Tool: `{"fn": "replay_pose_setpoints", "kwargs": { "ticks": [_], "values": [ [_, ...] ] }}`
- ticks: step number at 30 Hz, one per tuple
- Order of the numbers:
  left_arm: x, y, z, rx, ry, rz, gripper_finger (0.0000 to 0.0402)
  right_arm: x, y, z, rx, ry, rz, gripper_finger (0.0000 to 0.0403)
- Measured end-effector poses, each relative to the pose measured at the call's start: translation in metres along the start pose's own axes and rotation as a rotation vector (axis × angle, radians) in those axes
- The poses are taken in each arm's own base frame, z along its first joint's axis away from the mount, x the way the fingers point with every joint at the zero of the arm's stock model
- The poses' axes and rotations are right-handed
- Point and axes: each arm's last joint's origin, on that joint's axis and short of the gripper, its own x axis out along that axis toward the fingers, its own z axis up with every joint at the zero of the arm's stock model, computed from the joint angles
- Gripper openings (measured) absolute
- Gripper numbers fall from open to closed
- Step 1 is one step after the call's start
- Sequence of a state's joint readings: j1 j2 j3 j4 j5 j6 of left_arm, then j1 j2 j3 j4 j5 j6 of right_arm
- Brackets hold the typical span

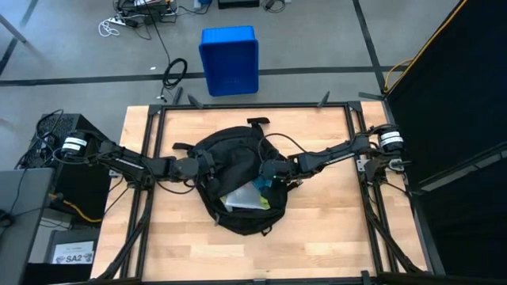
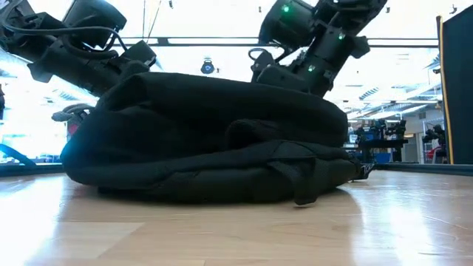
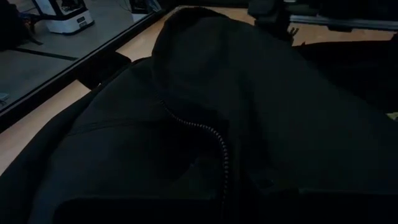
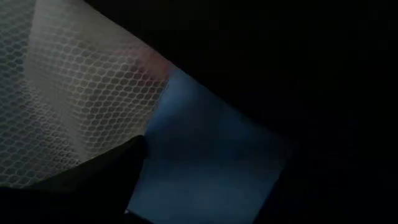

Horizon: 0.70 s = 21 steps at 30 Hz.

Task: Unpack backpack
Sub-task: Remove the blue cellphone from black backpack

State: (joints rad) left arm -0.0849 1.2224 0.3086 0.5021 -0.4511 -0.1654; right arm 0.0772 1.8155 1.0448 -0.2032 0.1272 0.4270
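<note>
One backpack [image 1: 238, 178] sits mid-frame, one blue bin [image 1: 229, 60] up top on the floor. My left gripper [image 1: 203, 165] is pressed together on its fabric; my right gripper [image 1: 268, 176] is spread wide inside the opening.

- Left arm [image 1: 131, 162]: dark, jointed links, white band with black stripes at its base, black cables alongside.
- Right arm [image 1: 333, 154]: same dark build, white striped base band, small green lights glowing.

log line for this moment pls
backpack unzipped on table | left gripper shut on backpack fabric | right gripper open at opening | contents inside
</note>
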Motion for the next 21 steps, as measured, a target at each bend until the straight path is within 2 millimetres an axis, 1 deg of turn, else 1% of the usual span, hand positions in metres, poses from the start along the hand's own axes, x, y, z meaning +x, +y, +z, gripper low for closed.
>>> {"fn": "replay_pose_setpoints", "kwargs": {
  "ticks": [5, 9, 11, 14, 15, 21],
  "values": [
    [0.0, 0.0, 0.0, 0.0, 0.0, -0.003, 0.0, 0.023, -0.001, -0.009, -0.012, 0.038, -0.02, 0.0395],
    [0.0, 0.0, 0.0, 0.0, 0.001, -0.003, 0.0, 0.031, -0.002, -0.012, -0.031, 0.033, -0.058, 0.0384],
    [0.0, 0.0, 0.0, 0.0, 0.001, -0.004, 0.0, 0.031, -0.002, -0.012, -0.032, 0.031, -0.068, 0.0366],
    [0.0, 0.0, 0.0, 0.0, 0.001, -0.004, 0.0, 0.027, -0.001, -0.011, -0.033, 0.024, -0.063, 0.0323],
    [0.0, 0.0, 0.0, 0.0, 0.0, -0.004, 0.0, 0.024, 0.0, -0.01, -0.038, 0.019, -0.059, 0.0318],
    [0.0, 0.0, 0.0, -0.002, -0.001, -0.004, 0.0, 0.007, 0.005, -0.009, -0.08, 0.01, -0.039, 0.0318]
  ]
}}
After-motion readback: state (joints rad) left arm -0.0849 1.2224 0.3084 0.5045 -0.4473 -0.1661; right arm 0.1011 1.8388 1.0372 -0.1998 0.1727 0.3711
